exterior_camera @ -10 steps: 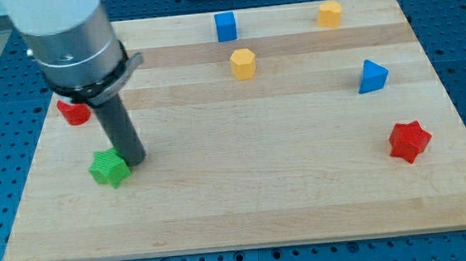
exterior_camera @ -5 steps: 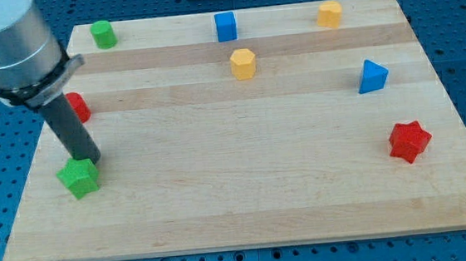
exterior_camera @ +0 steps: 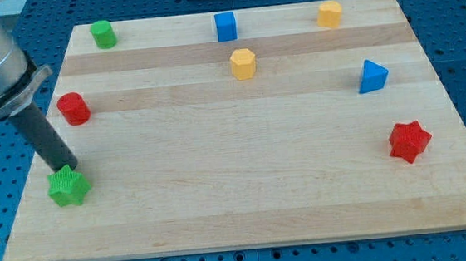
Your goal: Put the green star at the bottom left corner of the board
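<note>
The green star (exterior_camera: 68,187) lies on the wooden board (exterior_camera: 247,204) near its left edge, in the lower left part of the view. My tip (exterior_camera: 68,168) touches the star's top edge, with the dark rod slanting up to the view's left. The arm's grey body fills the view's top left corner.
A red cylinder (exterior_camera: 73,108) sits above the star near the left edge. A green cylinder (exterior_camera: 103,33), a blue cube (exterior_camera: 225,26) and a yellow block (exterior_camera: 330,14) line the top edge. A yellow hexagon block (exterior_camera: 244,64), a blue triangle block (exterior_camera: 371,76) and a red star (exterior_camera: 409,141) lie further right.
My tip has pushed the green star to the view's left and slightly down, from about a quarter across the board to near its left edge. The arm moved left with it.
</note>
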